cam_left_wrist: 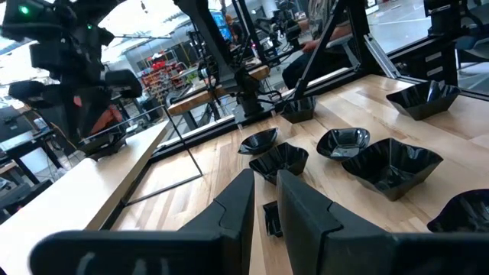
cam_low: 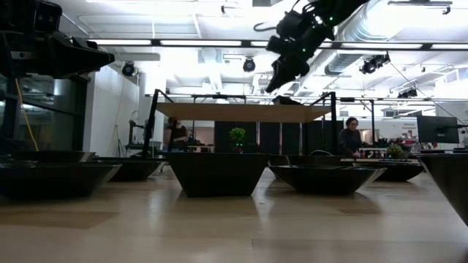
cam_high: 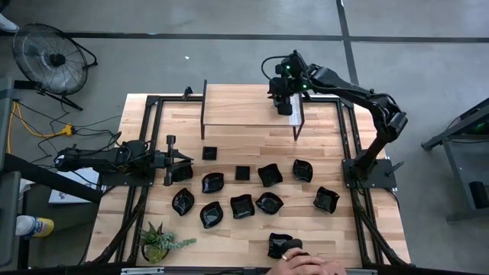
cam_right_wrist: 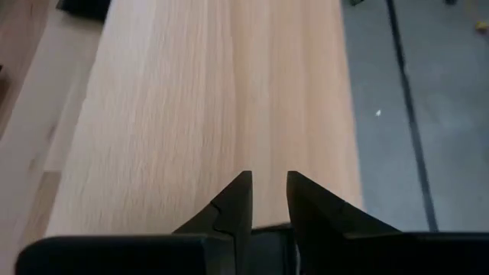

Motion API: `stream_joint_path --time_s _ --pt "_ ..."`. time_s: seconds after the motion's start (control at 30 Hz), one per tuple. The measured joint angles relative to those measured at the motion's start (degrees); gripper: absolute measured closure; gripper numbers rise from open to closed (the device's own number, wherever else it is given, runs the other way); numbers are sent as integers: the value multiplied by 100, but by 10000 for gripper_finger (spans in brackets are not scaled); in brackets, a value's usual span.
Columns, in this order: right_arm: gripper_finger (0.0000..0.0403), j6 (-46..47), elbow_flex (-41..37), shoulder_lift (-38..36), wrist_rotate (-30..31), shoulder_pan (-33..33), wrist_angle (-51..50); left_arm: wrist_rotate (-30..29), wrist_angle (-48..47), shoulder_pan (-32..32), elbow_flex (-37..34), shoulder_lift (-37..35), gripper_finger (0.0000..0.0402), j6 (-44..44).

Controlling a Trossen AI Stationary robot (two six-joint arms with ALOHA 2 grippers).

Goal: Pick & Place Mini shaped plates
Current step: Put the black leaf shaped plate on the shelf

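Several mini shaped plates, small glossy black dishes, stand on their bases on the wooden table (cam_high: 321,229), among them a small square (cam_high: 209,153) and wavy-edged ones (cam_high: 241,205) (cam_high: 269,175). They also show in the left wrist view (cam_left_wrist: 391,162) and the low view (cam_low: 216,172). My right gripper (cam_high: 284,108) (cam_right_wrist: 267,179) hangs above the raised wooden shelf (cam_high: 244,107) (cam_right_wrist: 214,99), slanting down, its fingers slightly apart with nothing between them. My left gripper (cam_high: 183,159) (cam_left_wrist: 263,183) waits level at the table's left, fingers slightly apart and empty, next to a plate (cam_high: 182,173).
A person's hand (cam_high: 313,265) reaches over the near edge beside a plate (cam_high: 281,246). A green potted plant (cam_high: 157,243) stands at the near left corner. The shelf's dark legs (cam_high: 298,126) stand on the table. A fan (cam_high: 50,57) is on the floor, far left.
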Motion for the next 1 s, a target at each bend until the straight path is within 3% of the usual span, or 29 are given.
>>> stream_joint_path --time_s 0.4,0.73,1.0 --pt "325 -62 -2 199 191 -136 -304 0 1 0 0 0 346 0" --pt "325 -24 -2 171 142 -125 15 0 1 1 0 1 346 0" --pt "325 247 393 112 1118 68 -784 0 1 -1 0 1 346 -2"
